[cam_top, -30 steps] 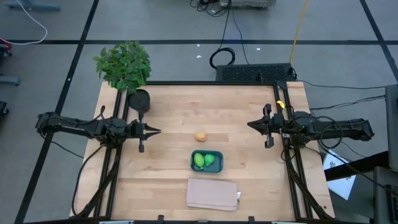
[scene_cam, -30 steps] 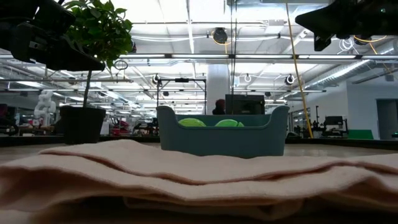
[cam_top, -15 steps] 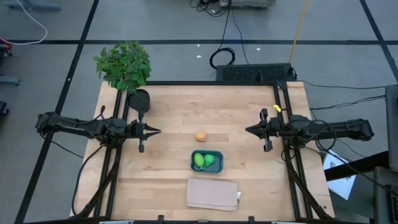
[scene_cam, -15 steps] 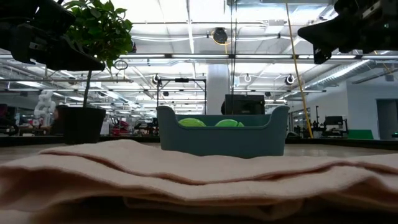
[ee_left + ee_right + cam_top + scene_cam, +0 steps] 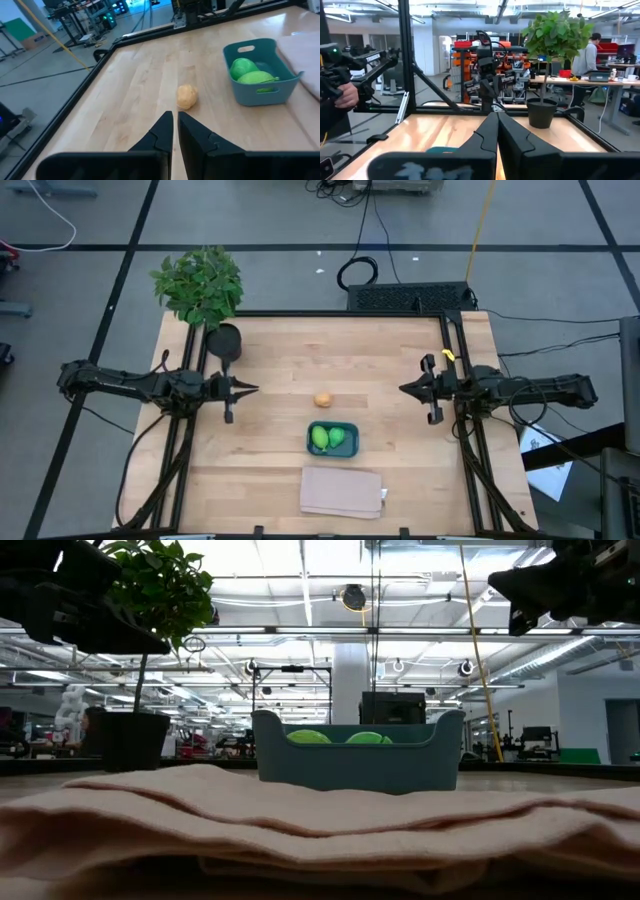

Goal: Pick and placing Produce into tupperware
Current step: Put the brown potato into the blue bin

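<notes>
In the high view, the teal-blue tupperware (image 5: pixel 333 438) is seen on the wooden counter (image 5: pixel 380 360), slightly toward the front of its middle, with two bright green, lime-like pieces of produce (image 5: pixel 326 438) lying side by side inside it. The orange-tan piece (image 5: pixel 323 399) is set on the bare counter just behind the container, apart from it. A folded beige cloth (image 5: pixel 342 491) is laid near the front edge, and a potted plant (image 5: pixel 203 288) is placed at the rear left corner. The left end effector (image 5: pixel 247 390) is held over the counter's left part, the right end effector (image 5: pixel 405 388) over its right part; neither is touching anything.

In the low view, the container's low, rounded walls are shown behind the cloth (image 5: pixel 320 820), with both green tops (image 5: pixel 340 737) just above the rim.

In the left wrist view, the left end effector's fingers (image 5: pixel 162 131) are seen clenched with only a sliver between them, empty, the tan piece (image 5: pixel 186 96) lying beyond them.

In the right wrist view, the right fingers (image 5: pixel 487 132) appear closed together and empty. A person (image 5: pixel 583 50) is visible at a desk in the room behind.
</notes>
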### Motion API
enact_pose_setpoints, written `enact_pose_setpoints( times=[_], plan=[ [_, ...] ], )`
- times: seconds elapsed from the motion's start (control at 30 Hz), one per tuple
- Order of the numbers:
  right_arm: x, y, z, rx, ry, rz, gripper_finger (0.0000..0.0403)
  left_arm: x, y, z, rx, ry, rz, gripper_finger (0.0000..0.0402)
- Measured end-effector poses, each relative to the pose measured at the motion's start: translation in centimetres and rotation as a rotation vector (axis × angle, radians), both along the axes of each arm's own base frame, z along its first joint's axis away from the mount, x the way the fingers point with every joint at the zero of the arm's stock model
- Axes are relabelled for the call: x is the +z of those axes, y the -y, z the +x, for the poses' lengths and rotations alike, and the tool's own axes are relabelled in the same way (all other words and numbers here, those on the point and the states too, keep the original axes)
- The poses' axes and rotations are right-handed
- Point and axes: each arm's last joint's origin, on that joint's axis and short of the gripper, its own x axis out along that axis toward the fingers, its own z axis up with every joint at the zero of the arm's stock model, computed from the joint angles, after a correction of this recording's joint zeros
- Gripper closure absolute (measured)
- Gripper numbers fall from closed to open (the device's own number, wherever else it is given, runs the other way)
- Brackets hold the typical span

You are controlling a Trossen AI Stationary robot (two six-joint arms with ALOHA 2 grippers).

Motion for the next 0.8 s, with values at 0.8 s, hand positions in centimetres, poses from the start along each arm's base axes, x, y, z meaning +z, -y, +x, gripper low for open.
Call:
enact_pose_setpoints(
  times=[0.8],
  plan=[
    [-0.9, -0.1, -0.1, 0.015, 0.064, -0.037, 0.0403, 0.8, -0.1, 0.2, 0.054, 0.092, -0.062, 0.0371]
  ],
)
